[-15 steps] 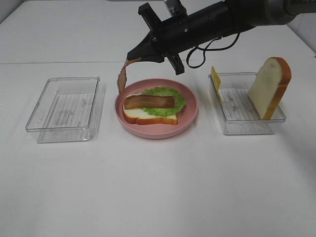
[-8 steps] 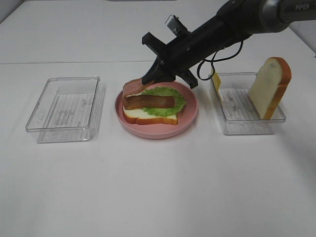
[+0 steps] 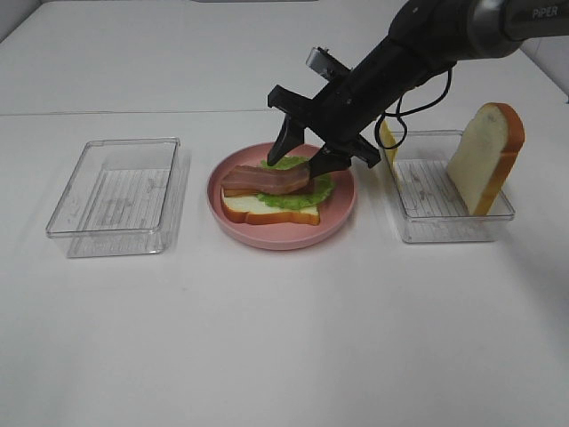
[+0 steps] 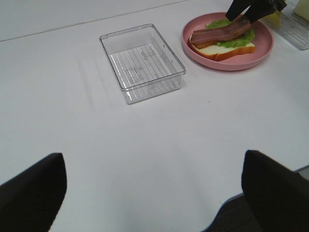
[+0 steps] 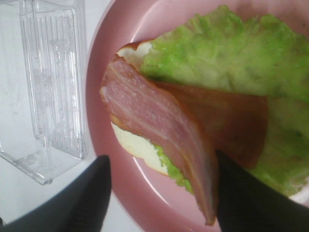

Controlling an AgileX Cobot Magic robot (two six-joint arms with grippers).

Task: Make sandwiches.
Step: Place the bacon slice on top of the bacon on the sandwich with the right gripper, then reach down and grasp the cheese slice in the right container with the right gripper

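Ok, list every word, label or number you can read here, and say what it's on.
"PIPER": white letters on the right arm, upper right of the exterior high view.
Nothing else readable: the clear trays, pink plate and sandwich show no text.

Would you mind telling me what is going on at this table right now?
The right gripper is at the pink plate, jaws open around a bacon strip draped across a second strip on lettuce and a bottom bread slice. The sandwich is unfinished: a leaning bread slice and a cheese slice wait in the clear tray beside it. The left gripper hovers open, apart.
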